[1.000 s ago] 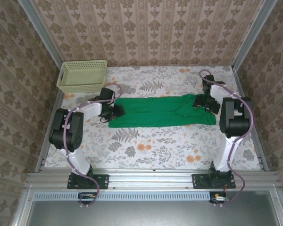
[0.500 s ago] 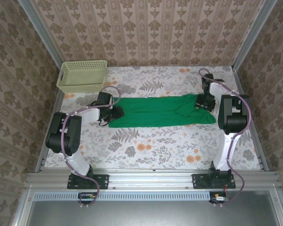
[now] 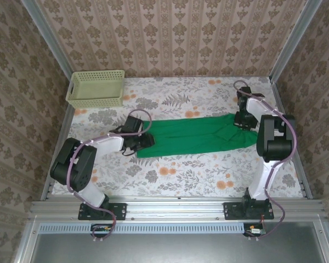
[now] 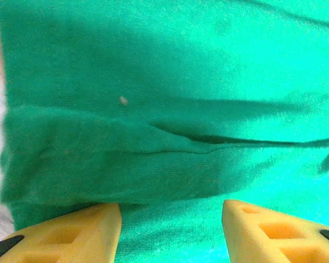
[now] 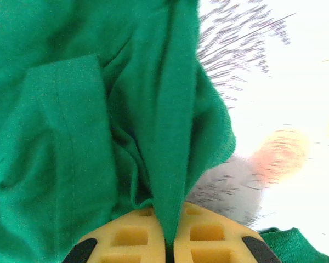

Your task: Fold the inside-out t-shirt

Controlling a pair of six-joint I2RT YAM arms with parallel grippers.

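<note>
The bright green t-shirt (image 3: 194,137) lies stretched in a long band across the middle of the table, its left end lower than its right. My left gripper (image 3: 145,141) sits at the band's left end. In the left wrist view that gripper (image 4: 171,230) is open, its yellow fingers (image 4: 71,230) apart over flat green cloth (image 4: 170,71) with a folded hem. My right gripper (image 3: 243,120) is at the band's right end. In the right wrist view it (image 5: 170,233) is shut on a pinched ridge of the t-shirt (image 5: 172,126).
A pale yellow-green basket (image 3: 96,87) stands at the back left corner. The flowered tablecloth (image 3: 186,172) lies bare in front of the shirt. Metal rails (image 3: 175,205) run along the near edge, and patterned walls close in the sides.
The left gripper has moved right and toward the near edge, and the shirt's left end went with it. The right gripper shifted slightly right, and the band now lies slanted.
</note>
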